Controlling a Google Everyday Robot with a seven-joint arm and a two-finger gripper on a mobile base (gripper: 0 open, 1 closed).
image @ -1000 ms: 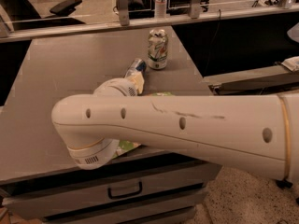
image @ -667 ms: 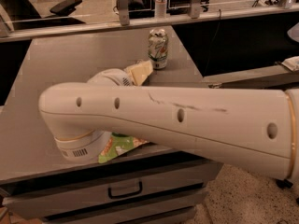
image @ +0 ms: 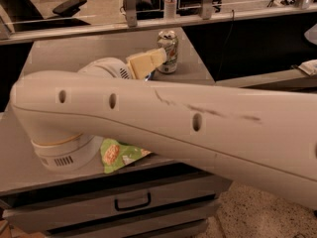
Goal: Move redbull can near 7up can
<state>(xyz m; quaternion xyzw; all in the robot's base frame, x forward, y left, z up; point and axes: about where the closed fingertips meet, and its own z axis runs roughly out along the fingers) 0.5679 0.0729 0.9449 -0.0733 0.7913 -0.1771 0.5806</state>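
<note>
claw point(image: 146, 62) seemingly nearer 7up can point(image: 168, 47), arm point(image: 163, 125) leftward

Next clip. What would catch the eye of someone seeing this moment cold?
A huge white robot arm fills most of the view, stretching from the lower right across the grey table. Its tan pincer sits just left of the green-and-white can near the table's back edge. A green snack bag peeks out under the arm at the front edge.
</note>
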